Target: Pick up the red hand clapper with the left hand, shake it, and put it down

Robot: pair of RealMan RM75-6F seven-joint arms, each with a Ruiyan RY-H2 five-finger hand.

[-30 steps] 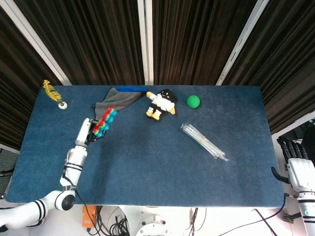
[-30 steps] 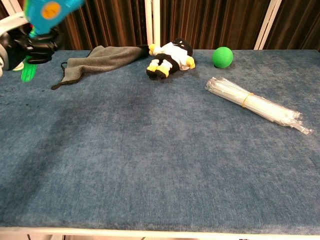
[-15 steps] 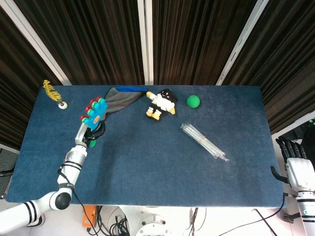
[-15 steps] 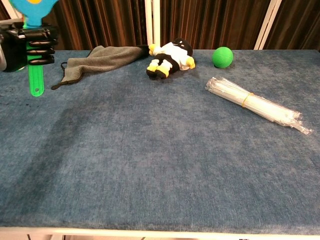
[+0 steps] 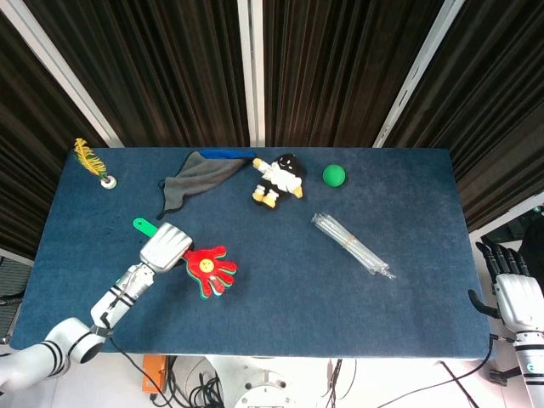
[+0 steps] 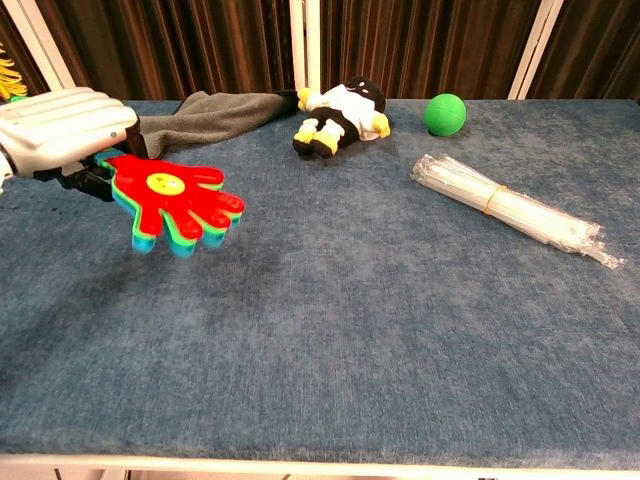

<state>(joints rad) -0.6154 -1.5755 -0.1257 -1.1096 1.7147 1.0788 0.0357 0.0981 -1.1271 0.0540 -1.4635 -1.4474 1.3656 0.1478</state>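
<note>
Red hand clapper held flat above the desk by the left hand.

The red hand clapper (image 5: 209, 269) sits in the left hand (image 5: 165, 247), whose fingers (image 6: 75, 112) wrap over its handle; the red palm with its yellow face points toward the desk's middle, raised off the blue desk (image 5: 280, 306), and the green handle end (image 5: 143, 226) sticks out behind the hand. Beyond it lie a grey cloth (image 5: 196, 177) and a black-and-white plush toy (image 5: 277, 178), then a green ball (image 5: 334, 175) and a bundle of clear straws (image 5: 350, 245). A yellow feather toy (image 5: 90, 161) stands at the far left corner. The right hand (image 5: 515, 293) hangs off the desk's right edge, holding nothing, fingers loosely extended.
</note>
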